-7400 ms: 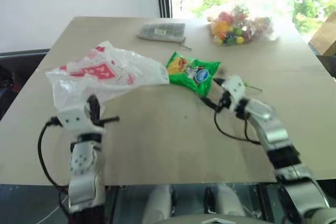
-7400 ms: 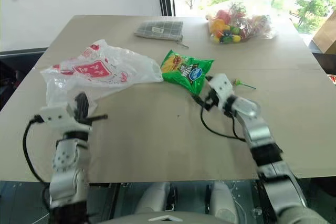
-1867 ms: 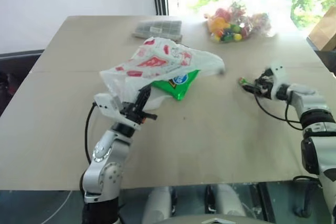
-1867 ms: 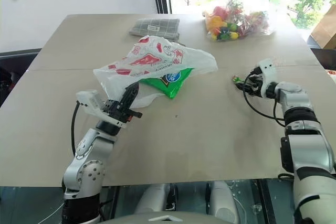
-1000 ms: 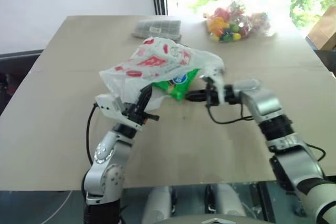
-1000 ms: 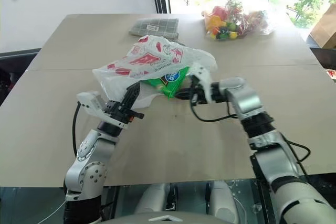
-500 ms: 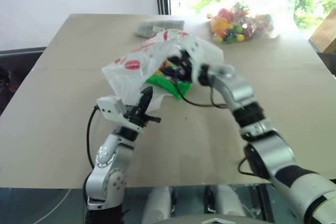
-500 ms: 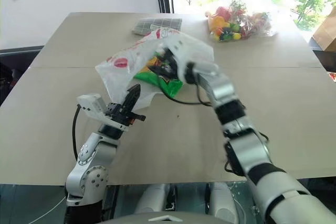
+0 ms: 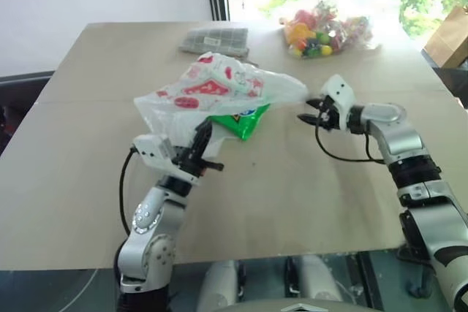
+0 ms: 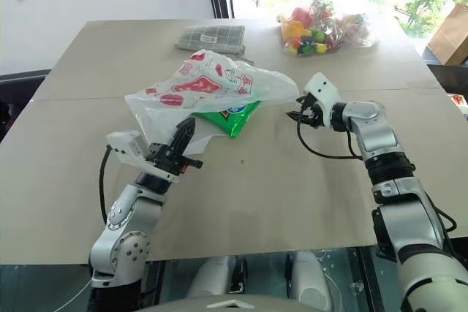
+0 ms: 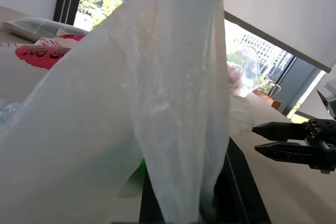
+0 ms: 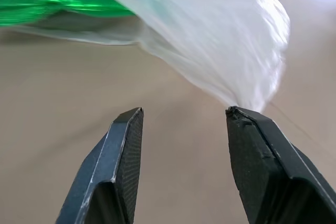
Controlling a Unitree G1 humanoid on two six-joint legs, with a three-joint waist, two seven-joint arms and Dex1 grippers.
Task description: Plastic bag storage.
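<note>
Over by the middle of the table, my right gripper has just pulled out of the plastic bag with jaws apart and empty, while my left gripper stays clamped on its near edge, so the snack packet looks tucked in.

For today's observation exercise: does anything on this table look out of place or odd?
Yes. The plastic bag is draped over the green snack packet, which pokes out from under its near edge. The left gripper pinches one end of the bag, while the right gripper stands open by the other end.
</note>
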